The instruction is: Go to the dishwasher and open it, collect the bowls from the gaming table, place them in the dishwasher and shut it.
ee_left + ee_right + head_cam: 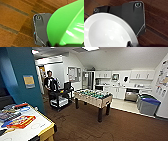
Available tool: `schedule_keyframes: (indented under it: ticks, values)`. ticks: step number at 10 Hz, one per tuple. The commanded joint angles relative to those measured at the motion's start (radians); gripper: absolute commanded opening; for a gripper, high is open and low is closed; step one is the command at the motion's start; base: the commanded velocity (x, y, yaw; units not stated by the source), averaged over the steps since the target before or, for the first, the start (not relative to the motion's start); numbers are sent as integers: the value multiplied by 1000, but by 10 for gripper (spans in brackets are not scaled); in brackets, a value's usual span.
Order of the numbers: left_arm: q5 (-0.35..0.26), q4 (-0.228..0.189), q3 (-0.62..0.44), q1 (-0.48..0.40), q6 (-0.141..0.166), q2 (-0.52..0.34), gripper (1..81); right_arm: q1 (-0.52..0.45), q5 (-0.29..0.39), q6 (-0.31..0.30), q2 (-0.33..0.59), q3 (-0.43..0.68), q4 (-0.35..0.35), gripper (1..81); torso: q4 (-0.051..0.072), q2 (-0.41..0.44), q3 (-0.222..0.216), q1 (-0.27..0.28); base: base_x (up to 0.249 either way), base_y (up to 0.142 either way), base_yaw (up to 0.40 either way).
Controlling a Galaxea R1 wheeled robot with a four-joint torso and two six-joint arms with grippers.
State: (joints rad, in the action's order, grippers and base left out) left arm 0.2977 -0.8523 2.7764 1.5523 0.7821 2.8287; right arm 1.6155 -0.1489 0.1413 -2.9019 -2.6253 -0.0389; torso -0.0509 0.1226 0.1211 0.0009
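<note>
Left claw pinches a green bowl (65,26) above brown carpet (15,18); right claw pinches a white bowl (109,32). Dishwasher (131,95) stands open across the room; gaming table (32,129) is nearby.

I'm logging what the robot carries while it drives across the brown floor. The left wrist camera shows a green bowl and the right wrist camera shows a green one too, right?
Not quite. The left wrist view does show a green bowl, but the bowl in the right wrist view is white, not green. Both show above the brown floor.
</note>
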Motion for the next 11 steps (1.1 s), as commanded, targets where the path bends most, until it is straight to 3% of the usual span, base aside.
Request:
schedule_keyframes:
  ticks: [1,11]
  values:
    - [-28,6,12,-51,0,-21,10,-38,46,3,7,-1,17,10,0,0,0,0,0,0,-388]
    - [-28,6,12,-51,0,-24,10,-35,46,3,2,-8,17,10,0,0,0,0,0,0,-388]
